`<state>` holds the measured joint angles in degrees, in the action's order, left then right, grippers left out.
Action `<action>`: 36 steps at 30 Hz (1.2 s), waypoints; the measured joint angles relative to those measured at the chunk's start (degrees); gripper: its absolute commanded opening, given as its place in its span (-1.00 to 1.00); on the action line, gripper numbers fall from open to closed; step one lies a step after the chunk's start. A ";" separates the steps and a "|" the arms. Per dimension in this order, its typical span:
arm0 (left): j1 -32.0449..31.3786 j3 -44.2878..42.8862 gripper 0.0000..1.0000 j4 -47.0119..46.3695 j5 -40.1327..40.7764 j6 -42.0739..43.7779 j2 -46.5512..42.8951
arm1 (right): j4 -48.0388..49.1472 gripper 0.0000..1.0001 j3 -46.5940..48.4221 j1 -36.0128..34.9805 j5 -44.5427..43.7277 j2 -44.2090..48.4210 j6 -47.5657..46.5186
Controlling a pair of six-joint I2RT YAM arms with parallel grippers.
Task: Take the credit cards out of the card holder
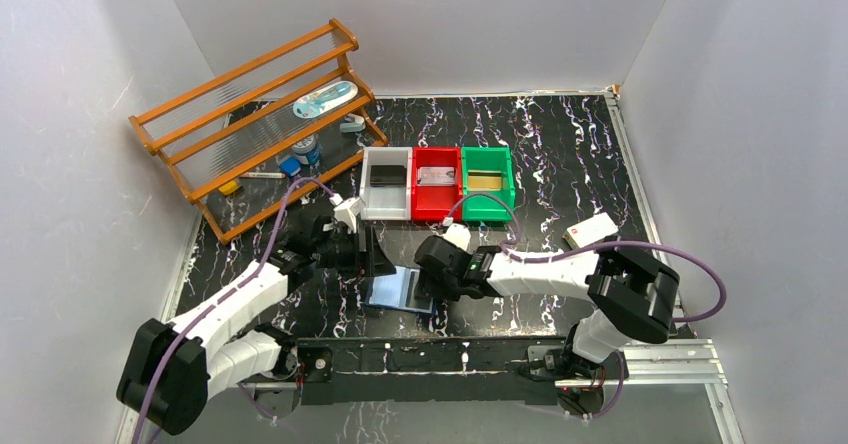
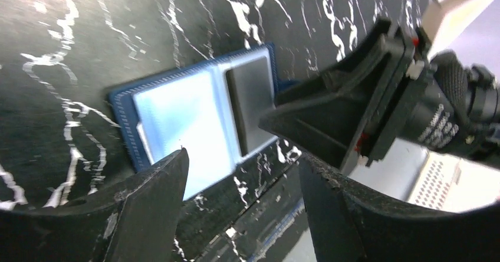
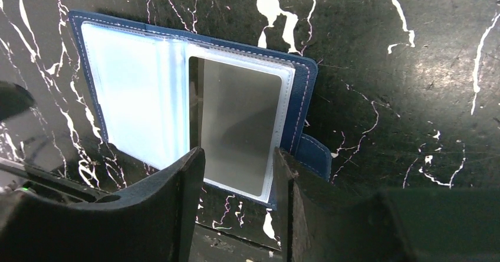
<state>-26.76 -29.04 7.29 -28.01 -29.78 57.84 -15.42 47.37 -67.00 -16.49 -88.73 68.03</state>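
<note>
— Now, operator, where do you find the card holder (image 1: 402, 290)?
— Lying open on the marbled table (image 1: 560, 154), at six o'clock from the red bin (image 1: 437, 196); a grey card (image 3: 239, 126) sits in its right-hand pocket.
— And your grippers?
— Left gripper (image 2: 242, 203): fingers spread, above the holder's far edge. Right gripper (image 3: 236, 209): fingers parted, straddling the card's lower end; contact cannot be told.
</note>
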 measured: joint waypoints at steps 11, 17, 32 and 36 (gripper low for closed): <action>-8.55 0.39 -0.07 -6.95 -4.79 -3.52 7.85 | 6.80 0.06 -3.43 2.84 5.29 1.05 1.03; -9.99 0.39 -0.07 -8.52 -1.20 -6.36 12.81 | 7.48 0.06 -3.87 3.30 6.19 1.18 1.03; -10.12 1.90 -0.14 -11.52 2.54 -9.35 16.02 | 8.35 0.06 -4.50 3.89 7.21 1.49 1.01; -10.12 2.34 -0.20 -12.48 2.45 -9.66 16.57 | 8.44 0.06 -4.57 4.00 7.50 1.49 1.01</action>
<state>-36.88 -26.70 -5.19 -25.56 -39.44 74.41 -6.98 42.81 -63.00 -8.99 -87.24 69.04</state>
